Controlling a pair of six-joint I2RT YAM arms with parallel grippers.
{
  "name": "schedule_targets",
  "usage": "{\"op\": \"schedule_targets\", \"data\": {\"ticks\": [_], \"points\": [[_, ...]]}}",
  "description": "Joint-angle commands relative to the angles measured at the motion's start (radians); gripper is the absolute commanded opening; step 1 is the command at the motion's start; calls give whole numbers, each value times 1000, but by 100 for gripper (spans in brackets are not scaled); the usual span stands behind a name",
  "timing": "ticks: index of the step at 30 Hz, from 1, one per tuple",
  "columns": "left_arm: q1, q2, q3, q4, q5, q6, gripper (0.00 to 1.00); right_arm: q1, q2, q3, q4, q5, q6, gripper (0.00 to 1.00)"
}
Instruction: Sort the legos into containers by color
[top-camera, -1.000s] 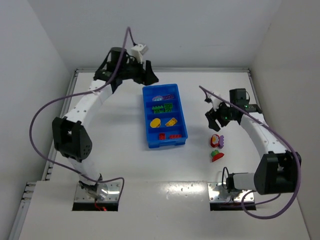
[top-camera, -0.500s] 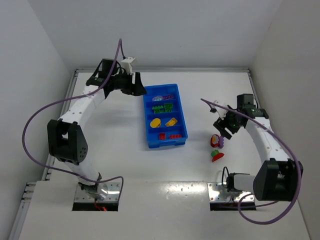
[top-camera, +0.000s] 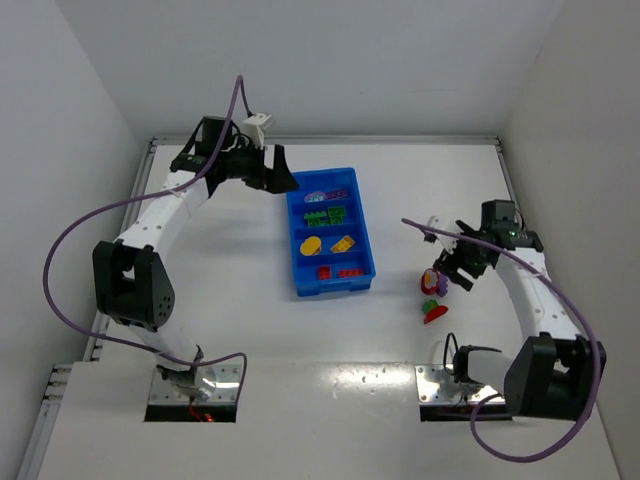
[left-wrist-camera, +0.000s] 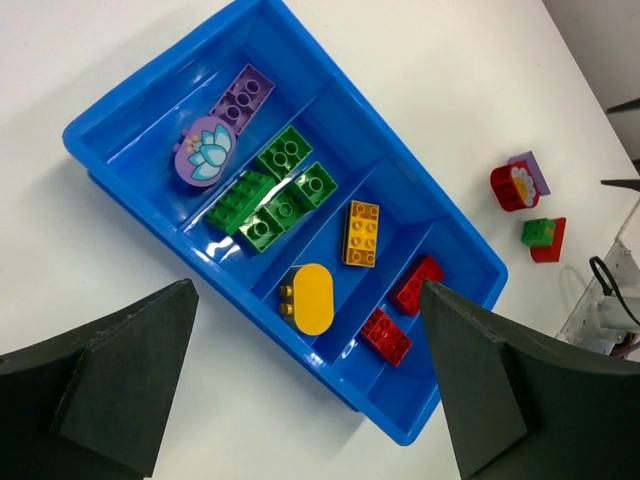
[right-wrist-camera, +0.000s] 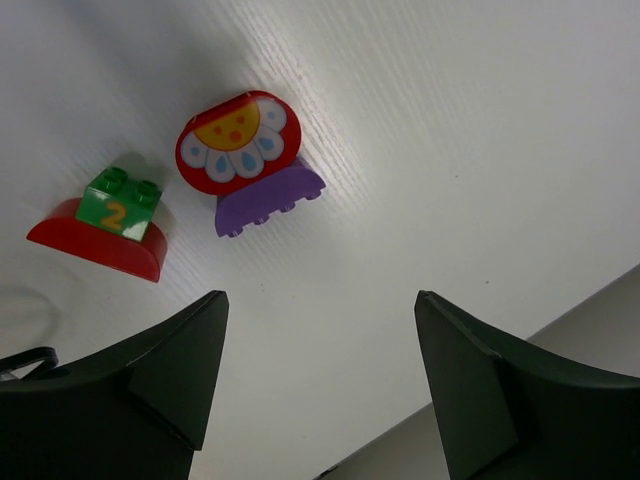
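White table (top-camera: 250, 300) between pale walls (top-camera: 330, 60); at its middle, blue tray (left-wrist-camera: 200, 262), long side running front to back, split into four compartments (left-wrist-camera: 290, 60) in a row; in the farthest, purple brick (left-wrist-camera: 242, 97) with purple disc (left-wrist-camera: 206, 150) against its end; in the next, green bricks (left-wrist-camera: 285, 152) packed together; in the third, yellow brick (left-wrist-camera: 361, 233) and yellow oval (left-wrist-camera: 310, 297), just apart; in the nearest, two red bricks (left-wrist-camera: 418, 285) side by side.

Right of tray and well apart from it, on bare table, four loose pieces in two pairs; red disc (right-wrist-camera: 238, 140) with petal face, touching purple block (right-wrist-camera: 268, 198); just nearer the front edge, green cube (right-wrist-camera: 122, 203) marked 2, seated on red arch (right-wrist-camera: 95, 245); narrow gap between the pairs.

White arms bent outward; left arm (top-camera: 165, 215) reaching far back, right arm (top-camera: 535, 290) folded short. Over tray's far left corner, left gripper (top-camera: 283, 172), clear of the table, with jaws spread wide and nothing between them; from its wrist view, whole tray framed between the dark fingers (left-wrist-camera: 110, 380), loose pieces beyond at upper right. Just right of red disc, right gripper (top-camera: 452, 270), raised above the table, with jaws likewise parted and empty; touching no piece; from its wrist view, both pairs beyond the fingers (right-wrist-camera: 150, 370), upper left.
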Motion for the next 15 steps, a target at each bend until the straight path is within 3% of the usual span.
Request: {"op": "schedule_targets", "data": {"ticks": [1, 5, 12, 15], "points": [[-5, -34, 7, 7, 58, 24, 100, -19, 48, 35, -4, -58, -87, 78], [-5, -43, -5, -2, 23, 12, 100, -28, 140, 72, -30, -137, -123, 81], [5, -52, -5, -11, 4, 40, 100, -28, 272, 123, -8, -148, -199, 82], [5, -43, -5, -21, -5, 49, 100, -28, 329, 152, -76, -162, -261, 82]]}}
